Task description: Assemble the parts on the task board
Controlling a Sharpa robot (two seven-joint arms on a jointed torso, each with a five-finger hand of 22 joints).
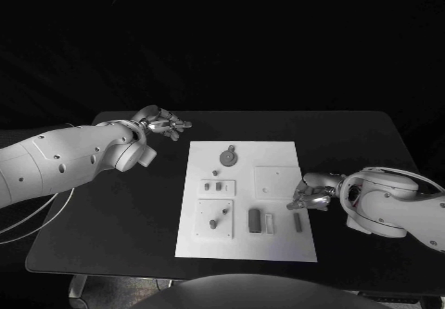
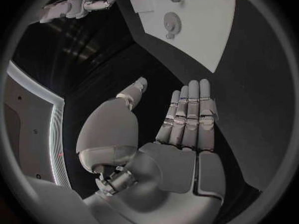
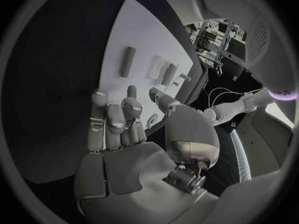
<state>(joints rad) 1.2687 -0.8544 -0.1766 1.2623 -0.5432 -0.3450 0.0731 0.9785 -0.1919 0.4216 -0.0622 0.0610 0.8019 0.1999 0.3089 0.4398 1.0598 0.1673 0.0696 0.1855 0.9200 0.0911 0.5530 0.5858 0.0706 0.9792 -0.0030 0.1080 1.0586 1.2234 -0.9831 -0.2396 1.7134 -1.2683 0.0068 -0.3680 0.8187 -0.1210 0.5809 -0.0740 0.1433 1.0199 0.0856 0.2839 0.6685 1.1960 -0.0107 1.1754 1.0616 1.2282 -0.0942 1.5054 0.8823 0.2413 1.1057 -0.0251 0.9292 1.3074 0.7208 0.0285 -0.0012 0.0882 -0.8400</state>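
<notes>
- On the tabletop (image 1: 111, 212) lies the board (image 1: 278, 248), grey parts (image 1: 254, 220) resting on it
- Left robot hand (image 1: 163, 123) hovers off the board's far corner, fingers apart, holding nothing
- Right robot hand (image 1: 312, 193) sits at the board's edge, fingers curled, empty

Task board (image 1: 278, 154) sits mid-desk (image 1: 121, 219); round part (image 1: 228, 156) lies toward its far end; upright parts (image 1: 254, 220) stand near its front; left robot hand (image 1: 165, 123) hovers off the board's far-left corner; right robot hand (image 1: 312, 193) is at its right edge.

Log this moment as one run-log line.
left hand: open, off board | right hand: empty, fingers curled, at task board right edge | parts: untouched
</notes>
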